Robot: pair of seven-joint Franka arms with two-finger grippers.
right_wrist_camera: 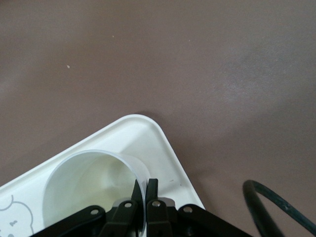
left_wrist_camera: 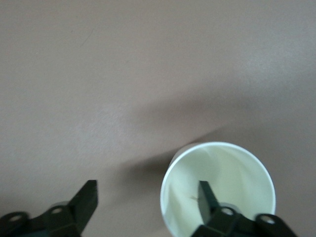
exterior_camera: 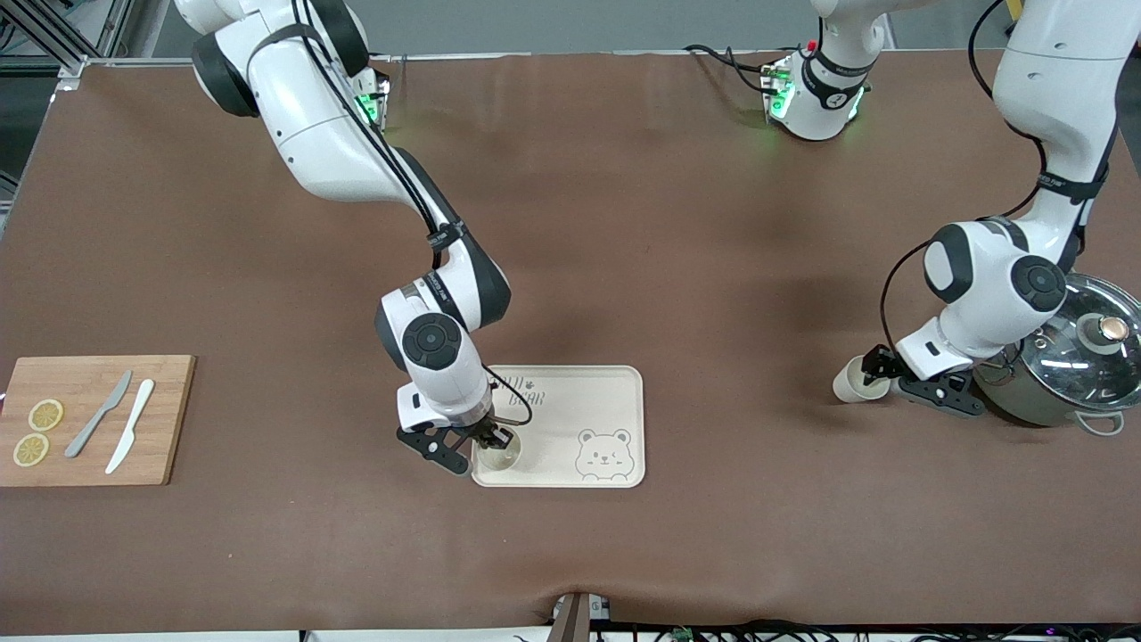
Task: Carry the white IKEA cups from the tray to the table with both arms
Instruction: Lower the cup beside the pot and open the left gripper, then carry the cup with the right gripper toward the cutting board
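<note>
Even, bright overhead light covers the brown table (exterior_camera: 624, 267). Soft shadows fall under both arms and beside the cup (left_wrist_camera: 217, 190) in the left wrist view. Glare glints on the pot lid (exterior_camera: 1083, 352). Both wrist views look soft, with the nearest gripper parts out of focus.

Table (exterior_camera: 677, 267): tray (exterior_camera: 606, 392), board (exterior_camera: 169, 419), pot (exterior_camera: 1052, 401), cup (exterior_camera: 851, 382)

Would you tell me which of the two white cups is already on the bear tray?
The cup pinched by the right gripper stands on the tray; the other cup rests on bare table beside the pot.
</note>
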